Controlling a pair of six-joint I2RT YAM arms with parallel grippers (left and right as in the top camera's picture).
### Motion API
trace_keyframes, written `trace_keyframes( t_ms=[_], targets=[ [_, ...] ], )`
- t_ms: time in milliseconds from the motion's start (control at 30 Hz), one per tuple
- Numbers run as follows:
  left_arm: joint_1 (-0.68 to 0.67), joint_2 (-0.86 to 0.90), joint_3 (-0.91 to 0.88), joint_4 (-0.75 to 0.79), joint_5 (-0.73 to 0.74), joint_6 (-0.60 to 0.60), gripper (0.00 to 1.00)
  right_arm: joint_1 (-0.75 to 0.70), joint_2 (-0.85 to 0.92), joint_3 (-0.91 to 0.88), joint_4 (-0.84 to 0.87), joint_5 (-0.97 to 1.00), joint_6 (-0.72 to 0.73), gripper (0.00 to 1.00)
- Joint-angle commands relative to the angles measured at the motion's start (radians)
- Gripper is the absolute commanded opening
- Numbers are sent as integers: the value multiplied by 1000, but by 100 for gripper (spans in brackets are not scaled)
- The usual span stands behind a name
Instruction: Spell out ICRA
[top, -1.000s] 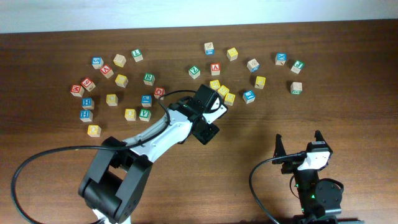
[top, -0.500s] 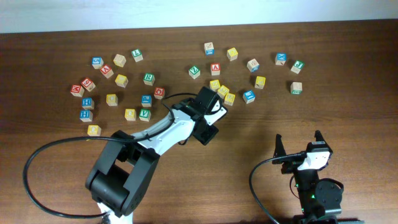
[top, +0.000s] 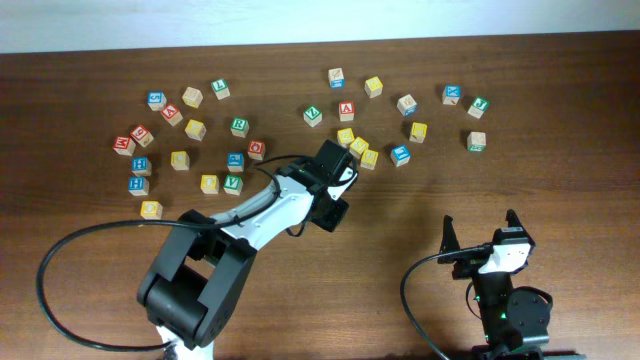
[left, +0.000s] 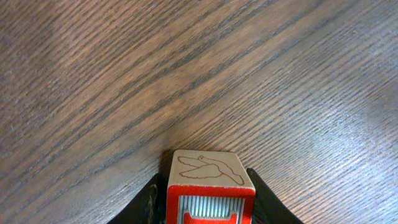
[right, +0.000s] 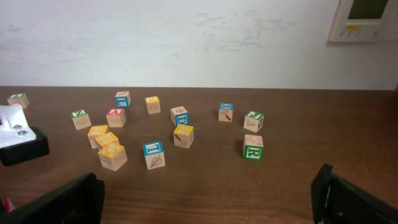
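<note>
My left gripper (top: 333, 204) is shut on a wooden block with a red letter face (left: 208, 171) and a bird outline on its upper side. It holds the block low over bare wood (left: 186, 74) in the middle of the table; the letter is cut off in the left wrist view. My right gripper (top: 480, 236) is open and empty at the front right, and its fingers frame the right wrist view (right: 208, 199). Many loose letter blocks lie across the back of the table.
A left group of blocks (top: 195, 128) and a right group with a yellow cluster (top: 357, 148) lie behind the left gripper. The right wrist view shows a blue block (right: 153, 154) and a green R block (right: 252, 148) in front of the right gripper.
My left gripper has moved down slightly and closed on the block. The right arm has not moved.
</note>
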Motion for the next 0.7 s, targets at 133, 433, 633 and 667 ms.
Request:
trace_keyframes(
  t_ms=[133, 433, 633, 667],
  targets=[
    [48, -82, 0, -61, -48, -179, 24, -7, -3, -5, -7, 5, 0, 98],
    [314, -109, 0, -273, -40, -895, 25, -7, -3, -5, -7, 5, 0, 98],
    [338, -109, -71, -271, -2, -1591, 24, -7, -3, -5, -7, 5, 0, 98],
    [338, -109, -95, -256, 1, -1677, 25, -7, -3, -5, -7, 5, 0, 98]
  ],
)
